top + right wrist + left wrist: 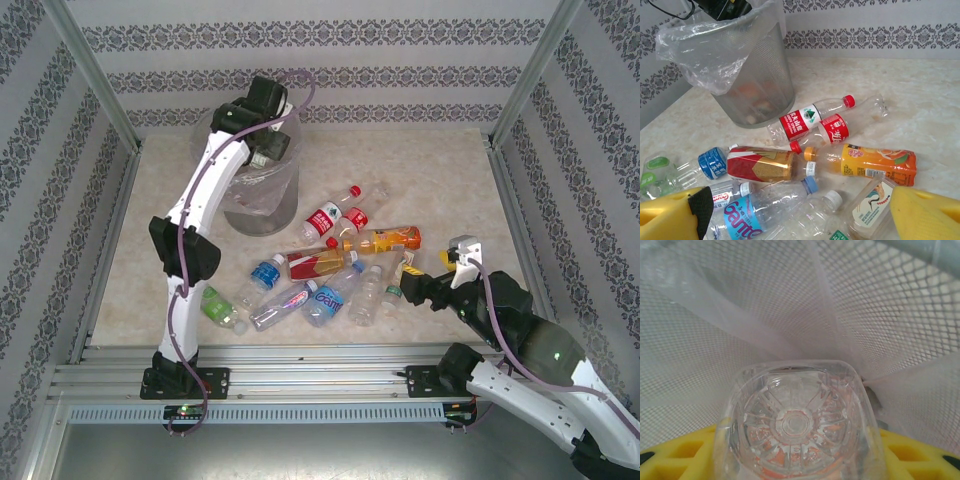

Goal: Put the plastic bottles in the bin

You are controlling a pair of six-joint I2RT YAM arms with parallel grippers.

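Note:
My left gripper hangs over the mouth of the bin, a grey mesh wastebasket with a clear bag liner. It is shut on a clear plastic bottle, whose ribbed base faces the camera between the yellow fingers. Several plastic bottles lie on the table in front of the bin: two with red labels, an orange one, a red-gold one, and a blue-labelled one. My right gripper stands open just right of the pile, above a white-labelled bottle.
A green-labelled bottle lies near the left arm's base. Patterned walls and metal frame posts enclose the table. The bin stands at the back left, and bare tabletop lies to the right of it.

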